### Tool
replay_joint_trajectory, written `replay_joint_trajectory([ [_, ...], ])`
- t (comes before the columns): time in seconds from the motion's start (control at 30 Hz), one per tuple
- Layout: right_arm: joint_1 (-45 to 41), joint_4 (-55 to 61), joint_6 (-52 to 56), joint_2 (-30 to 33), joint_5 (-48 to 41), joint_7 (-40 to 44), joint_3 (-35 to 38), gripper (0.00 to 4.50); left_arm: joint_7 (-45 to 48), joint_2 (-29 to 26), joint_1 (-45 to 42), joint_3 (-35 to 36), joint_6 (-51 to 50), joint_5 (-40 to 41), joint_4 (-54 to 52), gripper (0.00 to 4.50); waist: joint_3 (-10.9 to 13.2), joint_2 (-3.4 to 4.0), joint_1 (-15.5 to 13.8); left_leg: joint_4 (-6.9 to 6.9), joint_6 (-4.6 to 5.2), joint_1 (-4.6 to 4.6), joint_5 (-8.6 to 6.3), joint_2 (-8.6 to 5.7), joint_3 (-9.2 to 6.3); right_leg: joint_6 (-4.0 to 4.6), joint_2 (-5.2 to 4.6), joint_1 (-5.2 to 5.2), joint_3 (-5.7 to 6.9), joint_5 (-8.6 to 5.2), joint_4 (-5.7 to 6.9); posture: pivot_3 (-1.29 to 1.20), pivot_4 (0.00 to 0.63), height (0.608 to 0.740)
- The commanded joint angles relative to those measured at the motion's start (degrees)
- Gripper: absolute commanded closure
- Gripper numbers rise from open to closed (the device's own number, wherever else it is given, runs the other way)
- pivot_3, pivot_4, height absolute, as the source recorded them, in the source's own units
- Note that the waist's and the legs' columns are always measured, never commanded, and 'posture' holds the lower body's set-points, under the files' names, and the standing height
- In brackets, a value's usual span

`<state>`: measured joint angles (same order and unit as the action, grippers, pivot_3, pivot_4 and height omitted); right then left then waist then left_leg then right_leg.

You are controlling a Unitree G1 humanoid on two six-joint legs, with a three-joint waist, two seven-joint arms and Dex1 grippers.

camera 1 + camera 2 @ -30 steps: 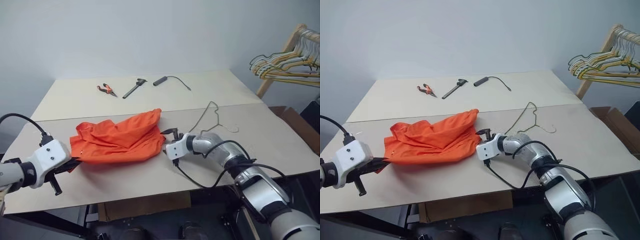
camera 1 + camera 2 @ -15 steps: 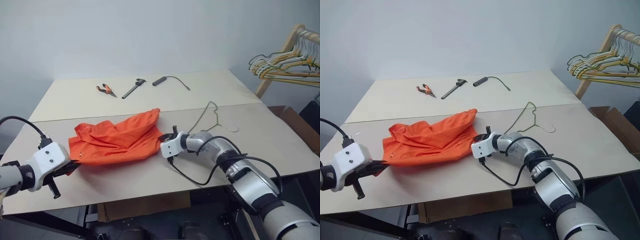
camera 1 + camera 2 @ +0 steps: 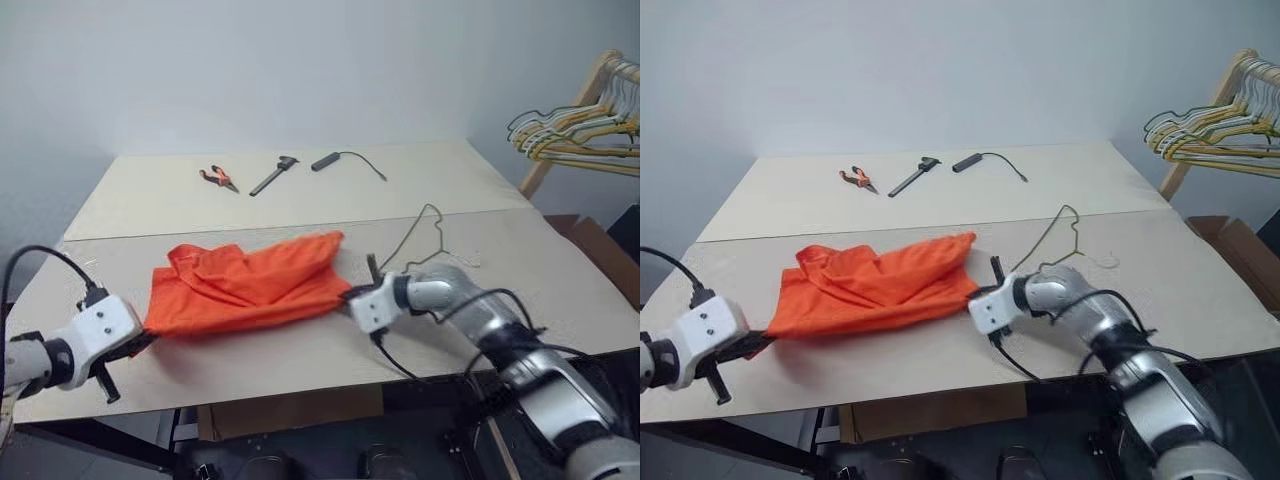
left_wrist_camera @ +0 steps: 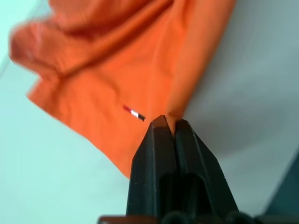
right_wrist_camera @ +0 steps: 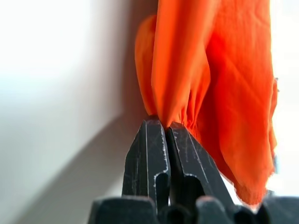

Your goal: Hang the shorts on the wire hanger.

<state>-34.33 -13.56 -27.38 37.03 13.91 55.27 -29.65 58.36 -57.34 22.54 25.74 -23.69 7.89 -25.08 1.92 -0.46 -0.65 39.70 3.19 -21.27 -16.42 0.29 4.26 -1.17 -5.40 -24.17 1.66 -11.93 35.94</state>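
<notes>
Orange shorts [image 3: 250, 290], thin and limp, stretched over the surface [image 3: 300, 200] between left hand [image 4: 169, 122] and right hand [image 5: 166, 125], each pinched tight on an opposite edge; wire hanger [image 3: 425, 235] lies just beyond.

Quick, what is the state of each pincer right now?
Left pincer: closed, pinching one end of the shorts.
Right pincer: closed, pinching the opposite end of the shorts.

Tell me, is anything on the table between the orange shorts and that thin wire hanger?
Nothing visible. Bare table lies between the shorts, pinched at each end by the left gripper and right gripper, and the wire hanger.
</notes>
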Motion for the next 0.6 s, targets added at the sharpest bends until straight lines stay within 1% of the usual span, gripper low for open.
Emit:
replay_joint_trajectory([
  [0.03, 2.6, 12.7, 7.3, 4.8, -9.4, 7.2, 4.8, 4.48, 3.1, -1.7, 1.1, 2.6, 0.9, 1.0, -1.1, 4.50, 0.0, -0.01, 0.0, 0.01, 0.00, 0.00, 0.00, 0.06, 0.04, 0.00, 0.03, -0.01, -0.01, 0.00, -0.03, 0.07, 0.000, 0.740],
  [0.1, 3.8, 16.7, 10.9, 6.6, -13.5, 10.1, 6.1, 4.48, 7.4, -2.1, 2.4, 4.4, 1.3, 4.0, -2.4, 4.50, 0.0, -0.01, 0.0, 0.01, -0.01, 0.05, 0.00, 0.13, 0.08, 0.02, 0.05, 0.00, 0.00, -0.01, -0.02, 0.05, 0.000, 0.740],
  [0.13, 3.6, 17.2, 13.2, 6.3, -15.4, 10.8, 6.8, 4.48, 9.4, -2.3, 2.6, 5.1, 1.8, 5.6, -2.8, 4.50, 0.0, -0.02, 0.1, 0.02, -0.01, 0.10, 0.00, 0.18, 0.14, 0.02, 0.07, -0.01, -0.01, -0.02, -0.02, 0.05, 0.000, 0.740],
  [0.2, 1.6, 15.4, 16.5, 4.3, -15.8, 10.0, 7.6, 4.48, 10.9, -2.8, 0.9, 4.8, 1.7, 7.6, -2.4, 4.50, 0.0, -0.06, 0.1, 0.02, -0.03, 0.16, -0.01, 0.34, 0.32, 0.38, 0.12, -0.02, -0.01, -0.21, -0.03, 0.05, 0.000, 0.740],
  [0.23, -0.5, 12.8, 17.9, 2.3, -15.9, 9.2, 8.0, 4.48, 9.0, -3.0, -2.3, 2.4, 2.2, 6.3, -0.5, 4.50, 0.0, -0.06, 0.1, 0.03, -0.04, 0.21, -0.01, 0.37, 0.37, 0.42, 0.13, -0.01, -0.01, -0.23, -0.01, 0.04, 0.000, 0.740],
  [0.3, -6.1, 5.9, 19.9, -2.1, -13.5, 6.4, 8.2, 4.48, 2.1, -3.8, -11.2, -5.0, 3.5, -0.7, 4.5, 4.50, 0.0, -0.03, 0.0, 0.04, -0.07, 0.26, 0.01, 0.41, 0.48, 0.46, 0.21, -0.01, -0.03, -0.25, 0.06, 0.03, 0.000, 0.740],
  [0.33, -9.6, 1.1, 19.0, -4.9, -12.2, 3.6, 8.8, 4.48, -2.8, -3.2, -17.5, -9.0, 4.4, -5.3, 7.7, 4.50, 0.0, 0.00, -0.1, 0.05, -0.10, 0.33, 0.03, 0.41, 0.52, 0.47, 0.25, 0.03, -0.06, -0.25, 0.10, 0.02, 0.000, 0.740],
  [0.37, -13.2, -3.6, 18.4, -7.6, -10.7, -0.4, 9.6, 4.48, -7.7, -1.5, -24.5, -11.8, 3.2, -8.2, 10.3, 4.50, 0.0, 0.00, -0.1, 0.04, -0.14, 0.34, 0.06, 0.40, 0.53, 0.50, 0.28, 0.05, -0.06, -0.18, 0.14, 0.02, 0.000, 0.740],
  [0.4, -15.7, -7.0, 17.7, -9.4, -9.7, -3.1, 10.2, 4.48, -10.8, -0.1, -29.3, -13.6, 2.3, -9.9, 12.1, 4.50, 0.0, -0.01, -0.1, 0.04, -0.18, 0.29, 0.09, 0.40, 0.56, 0.28, 0.32, -0.02, -0.06, 0.08, 0.20, 0.02, 0.000, 0.740],
  [0.43, -20.1, -12.2, 17.3, -11.4, -6.9, -9.2, 10.6, 4.48, -16.1, 2.3, -36.2, -14.6, 2.1, -11.6, 15.5, 4.50, 0.0, -0.06, 0.0, 0.04, -0.20, 0.19, 0.11, 0.40, 0.56, 0.30, 0.35, -0.07, -0.05, 0.12, 0.19, 0.02, 0.000, 0.740],
  [0.5, -30.4, -22.7, 16.5, -15.4, -3.0, -26.5, 14.1, 4.48, -28.5, 6.3, -50.4, -14.3, 2.8, -15.6, 20.8, 4.50, 0.1, -0.16, -0.1, 0.04, -0.30, 0.05, 0.13, 0.37, 0.57, 0.32, 0.39, -0.22, -0.08, 0.26, 0.20, 0.02, 0.000, 0.740],
  [0.53, -34.5, -26.7, 15.4, -16.5, -1.3, -34.9, 15.7, 4.48, -33.7, 8.1, -55.8, -13.2, 4.4, -16.6, 22.3, 4.50, 0.1, -0.41, 0.0, 0.13, -0.74, -0.20, 0.37, 0.27, 0.56, 0.32, 0.31, -0.44, -0.06, 0.28, 0.29, 0.02, 0.000, 0.740],
  [0.57, -37.5, -29.7, 13.6, -17.0, -0.1, -42.1, 17.1, 4.48, -37.2, 9.3, -59.7, -11.8, 6.3, -16.7, 23.2, 4.50, 0.0, -0.58, 0.2, 0.12, -1.02, -0.93, 0.55, 0.26, 0.52, 0.44, 0.35, -1.13, -0.02, 0.59, 0.44, 0.02, 0.000, 0.740],
  [0.6, -39.4, -31.5, 11.5, -17.0, 0.9, -47.6, 18.2, 4.48, -38.5, 10.1, -62.0, -10.3, 6.4, -15.7, 22.9, 4.50, -0.1, -0.69, 0.4, 0.04, -1.18, -1.42, 0.66, 0.25, 0.51, 0.50, 0.41, -1.70, 0.03, 0.82, 0.31, 0.02, 0.000, 0.740],
])
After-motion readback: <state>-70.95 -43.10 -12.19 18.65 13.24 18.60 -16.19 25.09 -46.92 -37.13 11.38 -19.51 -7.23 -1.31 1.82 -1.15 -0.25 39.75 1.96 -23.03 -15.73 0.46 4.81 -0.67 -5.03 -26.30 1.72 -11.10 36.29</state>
